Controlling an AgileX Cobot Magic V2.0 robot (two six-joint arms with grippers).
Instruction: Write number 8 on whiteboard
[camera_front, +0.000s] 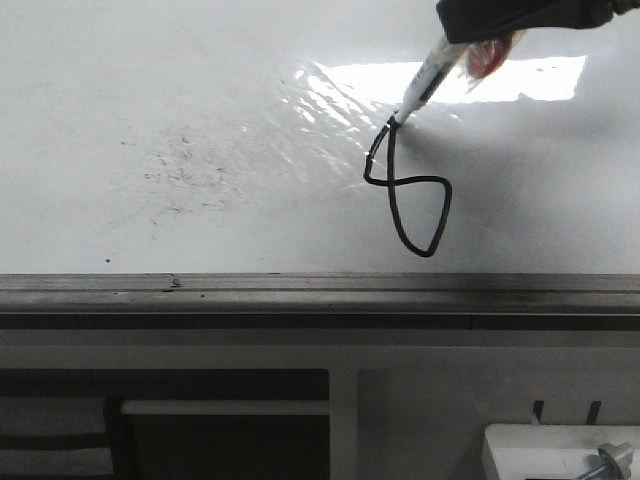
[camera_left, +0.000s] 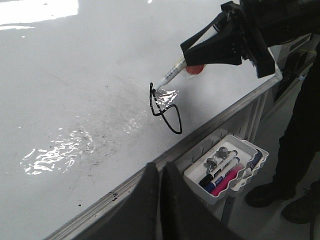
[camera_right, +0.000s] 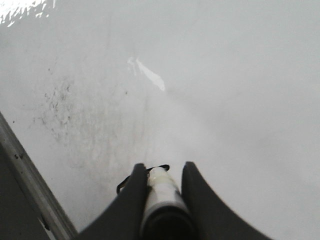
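Note:
The whiteboard (camera_front: 150, 80) is large, glossy and white. A black number 8 (camera_front: 410, 205) is drawn on it right of centre, with a large closed lower loop and a smaller upper loop. It also shows in the left wrist view (camera_left: 165, 107). My right gripper (camera_right: 161, 172) is shut on a white marker (camera_front: 428, 78), whose tip touches the board at the top of the upper loop. The marker also shows in the right wrist view (camera_right: 162, 192). My left gripper (camera_left: 161, 170) is shut and empty, well back from the board's tray ledge (camera_left: 140, 172).
A grey metal ledge (camera_front: 300, 292) runs along the board's near edge. Faint dark smudges (camera_front: 180, 170) lie left of the figure. A white tray (camera_left: 225, 167) with several markers hangs below the ledge at right. A person's legs (camera_left: 300, 150) stand beside it.

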